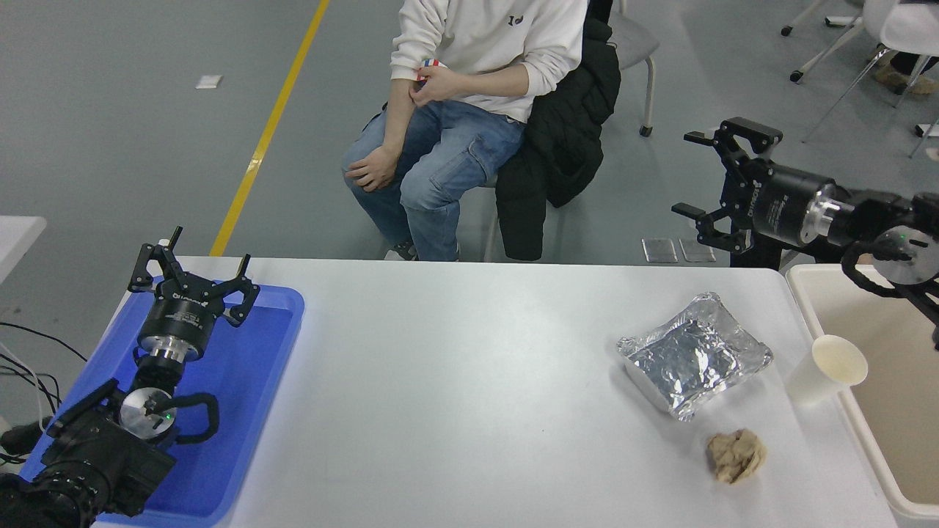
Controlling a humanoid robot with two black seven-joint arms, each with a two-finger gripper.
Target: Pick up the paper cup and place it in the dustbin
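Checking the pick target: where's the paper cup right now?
Head view, right side of the table: the paper cup stands upright between the foil tray and the dustbin rim; neither gripper touches it.

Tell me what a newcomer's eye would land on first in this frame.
Probably the crinkled silver foil-wrapped tray shining on the right part of the white table, with the small cream paper cup upright beside it, next to the large beige plastic dustbin. Above them, the right claw hangs open beyond the table's far edge. The bright blue plastic tray under the parked left claw draws attention at the left.
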